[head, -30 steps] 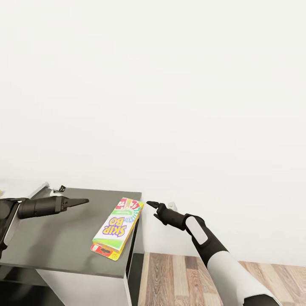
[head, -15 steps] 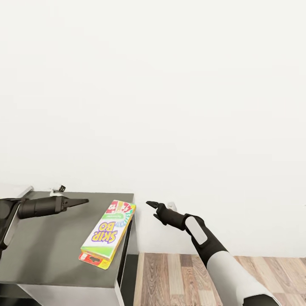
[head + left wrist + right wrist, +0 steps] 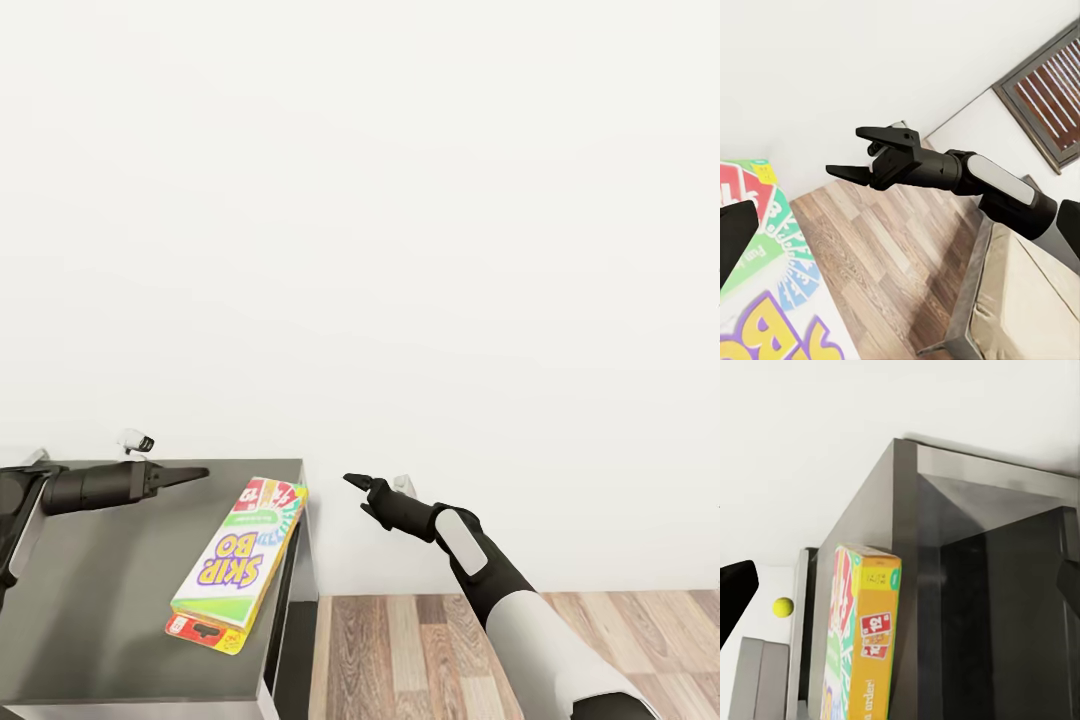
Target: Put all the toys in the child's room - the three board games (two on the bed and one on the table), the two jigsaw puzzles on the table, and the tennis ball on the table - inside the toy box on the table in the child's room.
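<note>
The left end effector hovers over the dark cabinet with its fingers wide apart, holding nothing. The right end effector hangs in the air just off the cabinet's open side, over the floor; the left wrist view shows its fingers apart and empty. Between the two, near the cabinet's front edge, lies a board game, a green-edged Skip-Bo box, flat on the dark grey top; the right wrist view shows the yellow side of the same box. Past the cabinet, that same view catches the tennis ball on a white desk, not yet in any bin. Judging from this, the job is at an early or middle stage: games are off the bed, which looks bare where visible, but nothing is seen boxed. The room has plain white walls and wood-plank flooring.
</note>
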Robot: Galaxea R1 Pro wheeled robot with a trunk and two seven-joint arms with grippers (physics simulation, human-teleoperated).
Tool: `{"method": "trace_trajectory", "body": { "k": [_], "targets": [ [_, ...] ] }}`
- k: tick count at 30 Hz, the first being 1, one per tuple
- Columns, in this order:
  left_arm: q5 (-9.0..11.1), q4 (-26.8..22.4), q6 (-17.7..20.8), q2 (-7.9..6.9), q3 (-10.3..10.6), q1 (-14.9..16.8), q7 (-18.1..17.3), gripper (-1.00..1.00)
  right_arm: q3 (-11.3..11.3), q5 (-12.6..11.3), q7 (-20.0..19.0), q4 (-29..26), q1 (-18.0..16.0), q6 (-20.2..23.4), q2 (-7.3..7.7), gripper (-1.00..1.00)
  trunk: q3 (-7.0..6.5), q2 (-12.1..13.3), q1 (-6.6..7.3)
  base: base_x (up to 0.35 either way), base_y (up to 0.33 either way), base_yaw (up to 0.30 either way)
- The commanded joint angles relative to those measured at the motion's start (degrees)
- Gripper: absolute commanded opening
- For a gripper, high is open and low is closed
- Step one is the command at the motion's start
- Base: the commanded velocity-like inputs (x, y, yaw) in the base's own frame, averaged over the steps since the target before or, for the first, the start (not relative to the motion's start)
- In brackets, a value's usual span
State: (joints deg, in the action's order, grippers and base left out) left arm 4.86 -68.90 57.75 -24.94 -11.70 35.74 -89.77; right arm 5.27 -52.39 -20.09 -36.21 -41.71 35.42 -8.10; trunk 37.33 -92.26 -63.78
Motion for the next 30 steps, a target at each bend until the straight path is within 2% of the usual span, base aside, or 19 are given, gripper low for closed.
{"method": "trace_trajectory", "body": {
  "k": [1,21,30],
  "targets": [
    [0.0,0.0,0.6,-0.02,0.0,0.0,-0.2,1.0,0.0,-0.1,-0.1,0.0,0.0,0.2,0.01,1.0,0.08,0.0,0.0,0.008,0.003,-0.025],
    [0.0,0.0,0.6,-0.02,0.0,0.0,-0.2,1.0,0.2,-0.1,-0.1,0.0,0.0,0.2,-0.06,1.0,0.35,0.0,0.0,0.001,0.027,-0.001],
    [0.0,0.0,0.6,-0.02,0.0,0.0,-0.2,1.0,0.2,-0.1,-0.1,0.0,0.0,0.2,0.01,1.0,0.65,0.0,0.0,0.0,0.0,0.131]
  ]
}}
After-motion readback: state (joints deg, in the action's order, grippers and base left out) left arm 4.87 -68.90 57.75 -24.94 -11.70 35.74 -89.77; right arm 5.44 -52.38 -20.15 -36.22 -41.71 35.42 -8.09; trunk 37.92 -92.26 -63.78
